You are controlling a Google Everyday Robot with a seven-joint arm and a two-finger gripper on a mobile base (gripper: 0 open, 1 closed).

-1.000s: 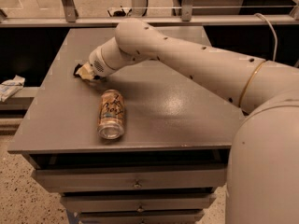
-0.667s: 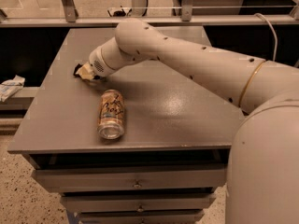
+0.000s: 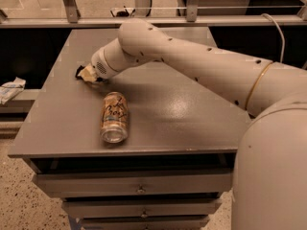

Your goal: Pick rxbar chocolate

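Observation:
My gripper point(image 3: 86, 74) is at the left side of the grey table point(image 3: 192, 104), down at the tabletop, mostly hidden behind my white wrist. A small dark bit shows at its tip, likely the black rxbar chocolate point(image 3: 79, 72), the rest of it hidden. An orange-tan drink can point(image 3: 114, 117) lies on its side on the table, just in front of and to the right of the gripper, apart from it.
The table has drawers below its front edge point(image 3: 139, 189). A white crumpled thing point(image 3: 10, 89) lies on a lower shelf to the left. A metal railing point(image 3: 144, 18) runs behind the table. My large arm spans the right side of the view.

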